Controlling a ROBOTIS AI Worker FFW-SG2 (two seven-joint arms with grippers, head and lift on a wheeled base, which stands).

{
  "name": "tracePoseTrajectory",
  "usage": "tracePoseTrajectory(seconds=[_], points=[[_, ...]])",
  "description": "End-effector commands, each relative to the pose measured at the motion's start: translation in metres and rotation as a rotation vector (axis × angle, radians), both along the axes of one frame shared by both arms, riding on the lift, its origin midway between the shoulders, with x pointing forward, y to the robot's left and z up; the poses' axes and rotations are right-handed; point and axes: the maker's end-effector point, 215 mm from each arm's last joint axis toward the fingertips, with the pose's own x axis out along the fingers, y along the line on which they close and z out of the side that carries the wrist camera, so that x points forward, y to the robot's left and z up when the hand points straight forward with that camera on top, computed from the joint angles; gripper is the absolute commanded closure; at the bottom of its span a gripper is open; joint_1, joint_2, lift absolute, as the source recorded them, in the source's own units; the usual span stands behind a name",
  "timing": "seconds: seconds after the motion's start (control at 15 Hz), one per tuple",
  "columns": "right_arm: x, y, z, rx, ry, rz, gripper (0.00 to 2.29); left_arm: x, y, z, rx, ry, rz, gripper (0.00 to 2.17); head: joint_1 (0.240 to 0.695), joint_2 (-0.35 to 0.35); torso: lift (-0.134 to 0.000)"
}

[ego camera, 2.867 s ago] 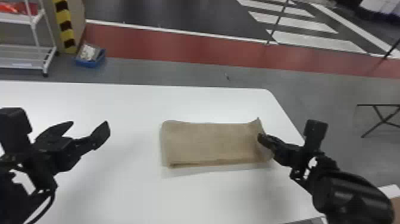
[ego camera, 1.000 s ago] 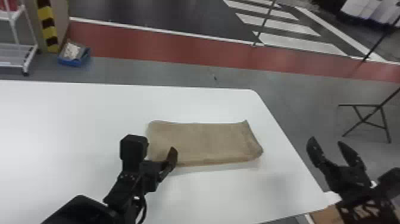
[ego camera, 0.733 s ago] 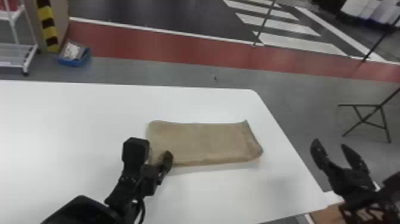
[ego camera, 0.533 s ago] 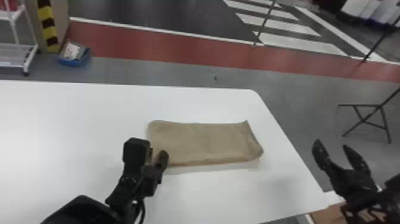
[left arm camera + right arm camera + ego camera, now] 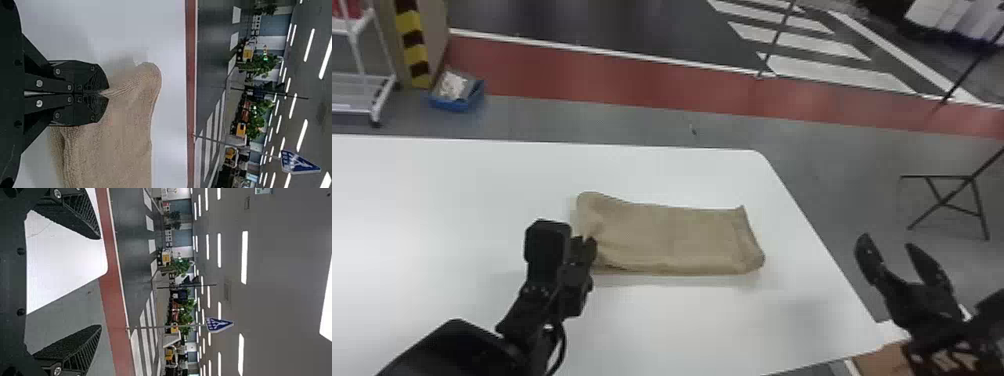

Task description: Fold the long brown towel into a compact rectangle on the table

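The brown towel (image 5: 677, 237) lies folded as a flat rectangle on the white table (image 5: 682, 330). At its left end stands my left gripper (image 5: 584, 245), closed on the towel's edge. Seen from the left wrist, the tips of my left gripper (image 5: 105, 94) meet and pinch a crease of the towel (image 5: 117, 145). My right gripper (image 5: 887, 245) is held off beyond the table's right edge, its two fingers wide apart around nothing. In the right wrist view, my right gripper (image 5: 100, 282) shows the same wide gap.
The table's right edge (image 5: 812, 225) runs between the towel and my right arm. A brown box (image 5: 882, 361) sits low beside the near right corner. On the floor behind are a blue bin (image 5: 457, 102), a white rack (image 5: 362, 95) and a folding stand (image 5: 944, 200).
My right gripper has let go of the towel's right end and moved off right. My left gripper has come over to the left end and closed on it, slightly ruffling the cloth there.
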Motion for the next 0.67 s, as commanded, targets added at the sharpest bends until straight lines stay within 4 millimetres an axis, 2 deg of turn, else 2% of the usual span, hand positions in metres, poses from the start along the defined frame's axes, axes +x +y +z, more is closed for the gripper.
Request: tracePoseTrajectory(seconds=[0.0, 0.07, 0.27, 0.4, 0.47, 0.6], points=[[0.005, 0.004, -0.001, 0.007, 0.000, 0.007, 0.08, 0.017, 0.026, 0.012, -0.004, -0.023, 0.039, 1.39, 0.695, -0.350, -0.124], [0.006, 0.007, -0.001, 0.008, 0.001, 0.013, 0.08, 0.023, 0.038, 0.014, 0.002, -0.028, 0.055, 1.39, 0.695, -0.350, -0.124], [0.009, 0.014, -0.001, 0.007, -0.002, 0.022, 0.08, 0.049, 0.094, 0.023, 0.013, -0.051, 0.125, 1.39, 0.695, -0.350, -0.124], [0.010, 0.015, 0.000, 0.003, -0.001, 0.024, 0.08, 0.060, 0.139, 0.026, 0.029, -0.062, 0.176, 1.39, 0.695, -0.350, -0.124], [0.011, 0.017, -0.001, 0.005, 0.001, 0.025, 0.08, 0.059, 0.155, 0.024, 0.032, -0.057, 0.190, 1.39, 0.695, -0.350, -0.124], [0.016, 0.024, -0.004, 0.007, 0.007, 0.036, 0.08, 0.044, 0.177, 0.028, 0.017, -0.055, 0.206, 1.39, 0.695, -0.350, -0.124]])
